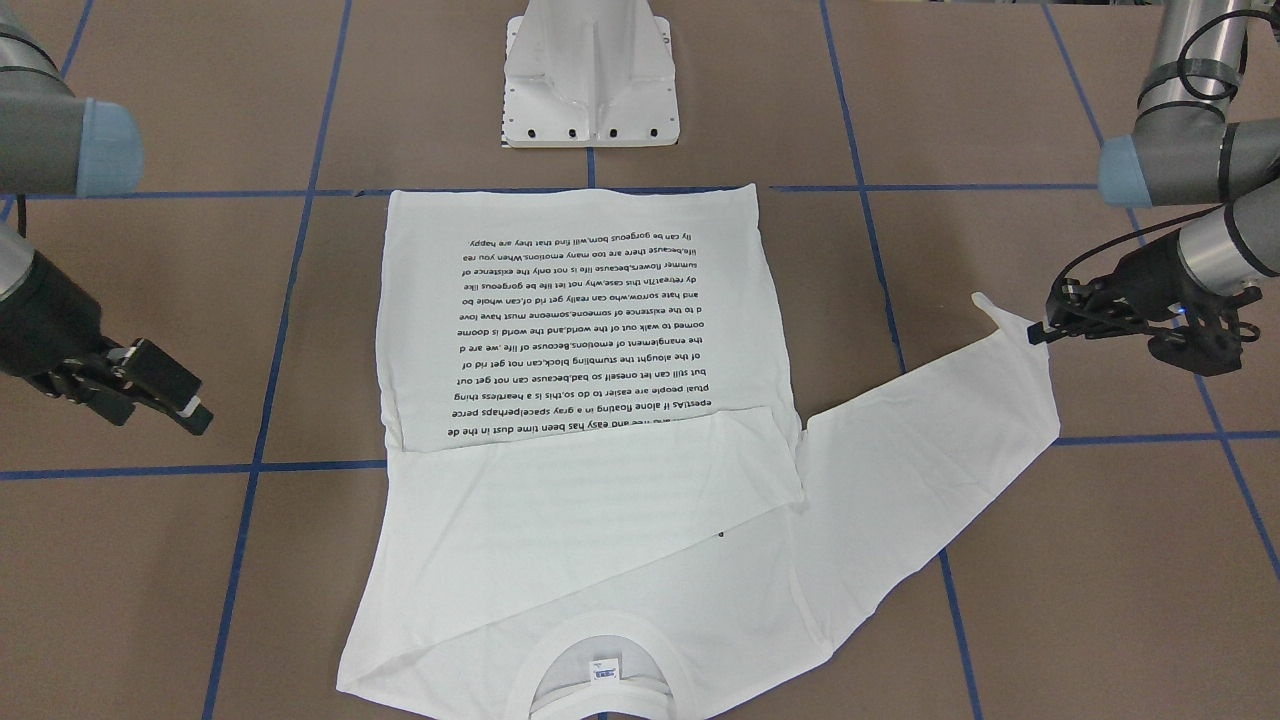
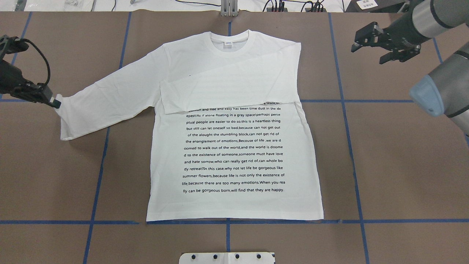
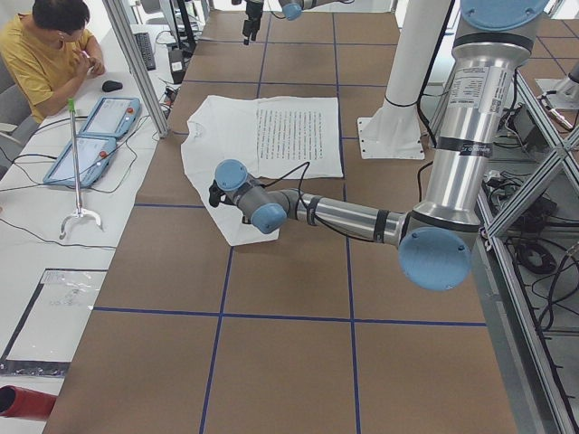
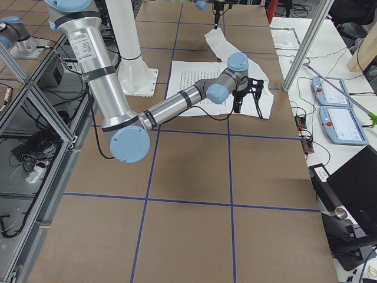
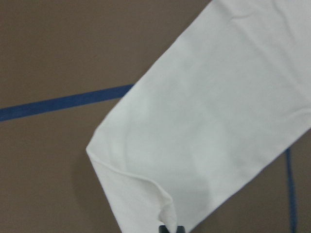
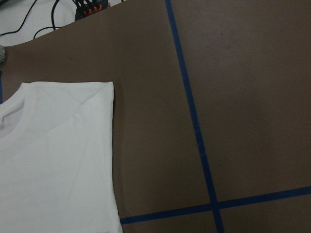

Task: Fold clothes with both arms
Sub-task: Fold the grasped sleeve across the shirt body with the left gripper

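Observation:
The white long-sleeved T-shirt lies flat on the brown table, text block up and collar at the far edge. One sleeve is folded across the chest. The other sleeve stretches out toward the left arm. My left gripper is shut on that sleeve's cuff, whose corner is lifted slightly. In the left wrist view the sleeve end fills about half the frame. My right gripper hovers open beyond the shirt's right shoulder, holding nothing.
The white pedestal base stands just in front of the shirt's hem. Blue tape lines grid the table. A person sits at a side desk with two control tablets. Cables lie along the far edge.

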You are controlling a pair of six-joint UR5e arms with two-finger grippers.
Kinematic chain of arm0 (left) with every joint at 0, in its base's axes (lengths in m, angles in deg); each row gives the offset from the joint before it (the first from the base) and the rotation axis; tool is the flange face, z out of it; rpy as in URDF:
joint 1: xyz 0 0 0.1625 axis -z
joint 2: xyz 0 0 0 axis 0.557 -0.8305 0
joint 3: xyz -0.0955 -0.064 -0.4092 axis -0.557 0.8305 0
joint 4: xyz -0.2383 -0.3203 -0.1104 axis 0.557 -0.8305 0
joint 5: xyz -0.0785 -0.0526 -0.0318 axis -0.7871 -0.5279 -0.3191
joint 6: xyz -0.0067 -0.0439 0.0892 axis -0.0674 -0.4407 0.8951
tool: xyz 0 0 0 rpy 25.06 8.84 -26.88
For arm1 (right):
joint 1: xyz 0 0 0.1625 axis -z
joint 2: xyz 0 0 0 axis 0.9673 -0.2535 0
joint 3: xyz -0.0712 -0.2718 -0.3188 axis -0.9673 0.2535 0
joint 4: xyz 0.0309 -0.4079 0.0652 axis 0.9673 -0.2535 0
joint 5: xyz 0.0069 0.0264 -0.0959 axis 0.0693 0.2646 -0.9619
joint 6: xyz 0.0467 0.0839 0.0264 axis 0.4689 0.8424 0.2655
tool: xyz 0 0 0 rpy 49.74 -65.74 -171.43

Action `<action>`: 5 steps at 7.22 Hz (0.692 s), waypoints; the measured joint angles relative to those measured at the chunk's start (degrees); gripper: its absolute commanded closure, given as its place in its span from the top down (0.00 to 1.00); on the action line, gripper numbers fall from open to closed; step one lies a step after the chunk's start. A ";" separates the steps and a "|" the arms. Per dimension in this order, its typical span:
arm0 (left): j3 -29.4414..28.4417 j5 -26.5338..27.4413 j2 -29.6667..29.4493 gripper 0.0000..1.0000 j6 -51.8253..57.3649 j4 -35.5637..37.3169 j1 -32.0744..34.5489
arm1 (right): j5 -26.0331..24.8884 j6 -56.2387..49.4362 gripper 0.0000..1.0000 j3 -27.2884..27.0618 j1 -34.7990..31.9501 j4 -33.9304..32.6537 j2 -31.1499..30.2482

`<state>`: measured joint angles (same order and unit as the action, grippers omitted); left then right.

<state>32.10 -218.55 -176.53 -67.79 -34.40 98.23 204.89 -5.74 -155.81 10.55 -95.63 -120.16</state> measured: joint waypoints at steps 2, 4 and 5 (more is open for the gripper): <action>1.01 1.31 -12.56 0.00 -19.83 -0.15 -7.75 | 0.29 -8.70 1.00 0.01 -3.22 -0.03 -4.72; 0.57 7.31 -23.69 0.00 -33.55 -0.17 -15.95 | 0.33 -13.41 1.00 0.84 -5.31 0.08 -6.68; -0.43 13.26 -28.11 0.00 -36.38 -1.06 -20.35 | 0.55 -14.87 1.00 1.06 -5.85 0.20 -7.61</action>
<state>31.68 -205.29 -204.64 -104.16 -35.47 77.89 205.45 -20.60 -154.75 4.70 -95.43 -127.77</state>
